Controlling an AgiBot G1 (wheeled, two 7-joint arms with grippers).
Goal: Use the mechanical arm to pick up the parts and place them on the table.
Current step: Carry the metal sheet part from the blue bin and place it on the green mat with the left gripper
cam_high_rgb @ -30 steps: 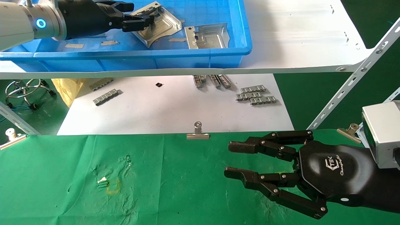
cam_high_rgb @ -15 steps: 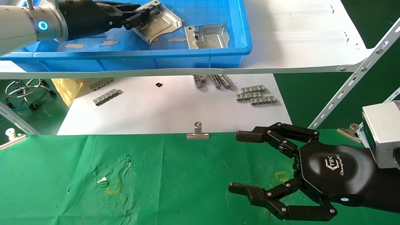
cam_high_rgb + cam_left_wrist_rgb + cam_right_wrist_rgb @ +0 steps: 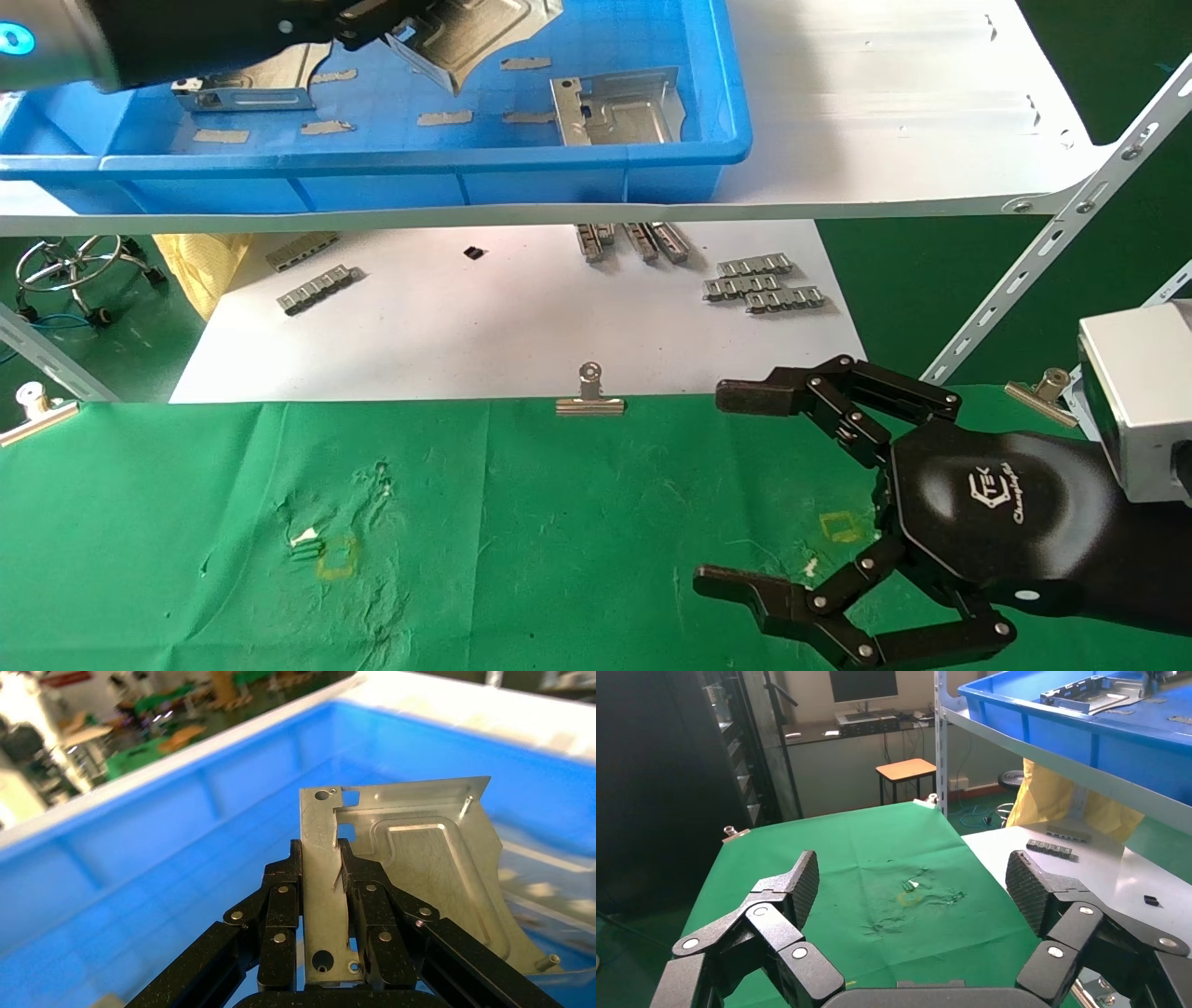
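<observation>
My left gripper (image 3: 377, 23) hovers over the blue tray (image 3: 596, 177) at the top left, shut on the folded side wall of a silvery part (image 3: 484, 28) that hangs clear of the tray floor. From the left wrist, both black fingers (image 3: 281, 903) clamp that part (image 3: 429, 860) from either side. Two more parts lie in the tray, one at its right end (image 3: 615, 107) and one under the arm (image 3: 247, 89). My right gripper (image 3: 733, 491) is wide open and empty, high over the green table (image 3: 559, 522) at the right; the right wrist view looks between its spread pads (image 3: 803, 878).
A white board (image 3: 521, 345) below the shelf holds small ribbed metal strips (image 3: 764, 284). Binder clips (image 3: 589, 396) pin the cloth's far edge. A slanted perforated shelf brace (image 3: 1052, 242) runs down the right. A yellow square outline (image 3: 337, 557) marks the wrinkled cloth at the left.
The left gripper has risen and drawn back with the part, uncovering another part under the arm. The right gripper's fingers have spread wider.
</observation>
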